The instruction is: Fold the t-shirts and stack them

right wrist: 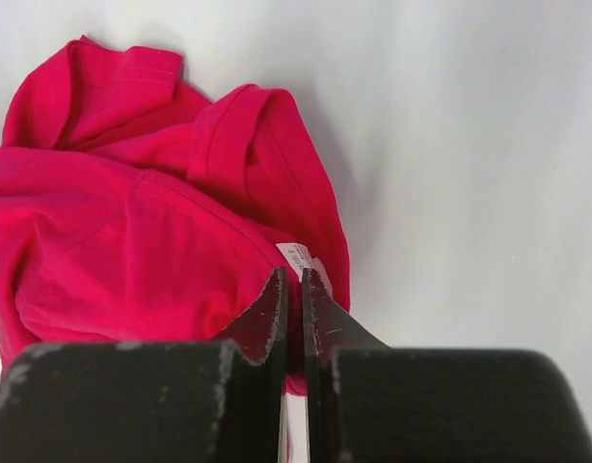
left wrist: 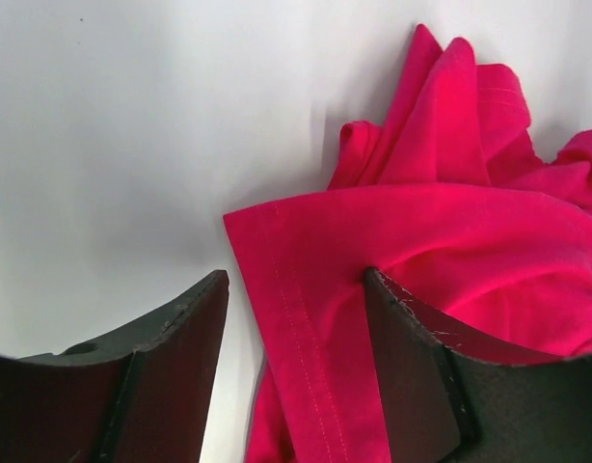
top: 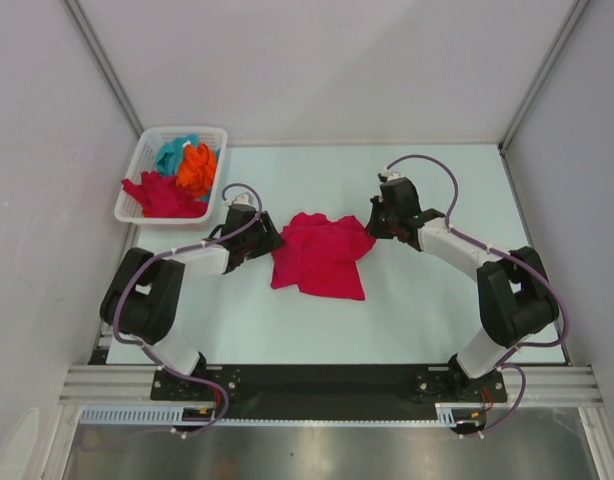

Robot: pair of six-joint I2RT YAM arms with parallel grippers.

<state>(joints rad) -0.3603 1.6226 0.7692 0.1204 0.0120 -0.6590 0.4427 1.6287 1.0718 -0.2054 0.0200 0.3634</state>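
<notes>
L gripper (left wrist: 296,278) spread, straddling the crimson t-shirt (top: 317,262) hem, left side. R gripper (right wrist: 294,277) pressed together, prob. pinching its right edge by white label (right wrist: 296,256).

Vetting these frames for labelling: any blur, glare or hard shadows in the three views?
Top external: evenly lit and sharp, soft shadows only, crimson t-shirt clear. Left wrist: hem stitching crisp, near fingers slightly soft, a grey shadow beside the cloth. Right wrist: the white label too small to read, no glare.
</notes>
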